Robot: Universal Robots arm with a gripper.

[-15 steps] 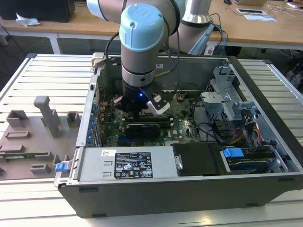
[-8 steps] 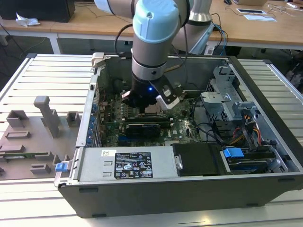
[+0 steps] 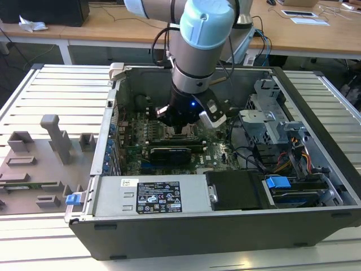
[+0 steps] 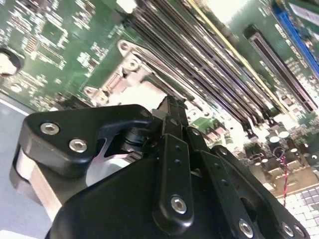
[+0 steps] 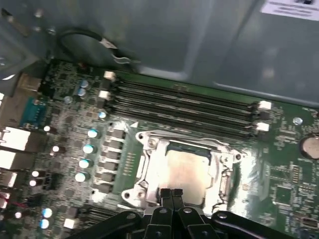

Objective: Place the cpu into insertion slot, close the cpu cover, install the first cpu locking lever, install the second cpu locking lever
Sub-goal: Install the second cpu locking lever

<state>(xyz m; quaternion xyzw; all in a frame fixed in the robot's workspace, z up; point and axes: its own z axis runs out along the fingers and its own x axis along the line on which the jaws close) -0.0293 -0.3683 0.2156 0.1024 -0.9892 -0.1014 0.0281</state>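
While the arm reaches down into the open computer case (image 3: 316, 220) lying on the slatted tabletop (image 3: 51, 90), the hand (image 5: 171, 195) sits low over the socket at the middle of the motherboard (image 5: 70, 99). Working from the exterior view's left, a grey fixture tray (image 3: 39, 158) lies outside the case, then comes the case wall, then the board, with the drive cage (image 3: 271, 113) and cables on the exterior view's right. In the first wrist view the cpu (image 5: 187, 172) lies flat in the socket, framed by the cpu cover (image 5: 152, 167), which appears lowered around it. The fingers are drawn together, their tips meeting at the near edge of the cover with nothing seen between them. The placing step looks done; judging by the tip position, the cover-closing or first-lever step is in hand. Whether either lever is latched cannot be told. The next move calls for a firm, straight press kept on the metal frame and off the chip top. The memory slots (image 5: 184, 102) run just beside the socket on one side and a row of capacitors (image 5: 87, 149) stands near another, so side room is tight; overhead room is open.
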